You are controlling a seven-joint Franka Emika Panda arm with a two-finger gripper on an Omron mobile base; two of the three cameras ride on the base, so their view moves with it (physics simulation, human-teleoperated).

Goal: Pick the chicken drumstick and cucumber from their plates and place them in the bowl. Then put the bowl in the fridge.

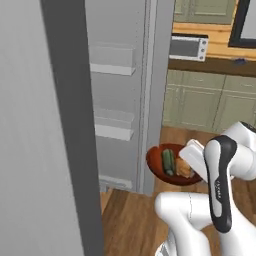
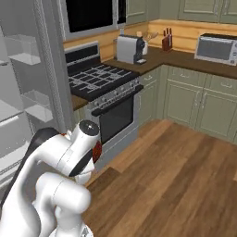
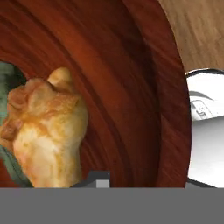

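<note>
Left base view gives the clearest look at where things stand: the bowl, reddish-brown and shallow, hangs in the air at the end of the arm, just in front of the open fridge. Inside it lie the cucumber and, right beside it, the chicken drumstick, the two touching or nearly so. From the hand view the drumstick looms large against the dark wooden inside of the bowl, with a sliver of green cucumber behind it.

So the first part of the job looks done: both foods are in the bowl. What is left, as I judge it, is getting the bowl onto a shelf. It sits low, near the bottom of the fridge opening, and is not resting on any shelf that I can see. The grey fridge door stands open close to the camera, and pale shelves show inside.

The gripper sits at the near rim of the bowl, where a bit of one fingertip shows; whether the jaws are clamped on the rim or easing off it I cannot tell.

Further out, the stove, the toaster oven and pale green cabinets line the far side of the kitchen over a wooden floor.
</note>
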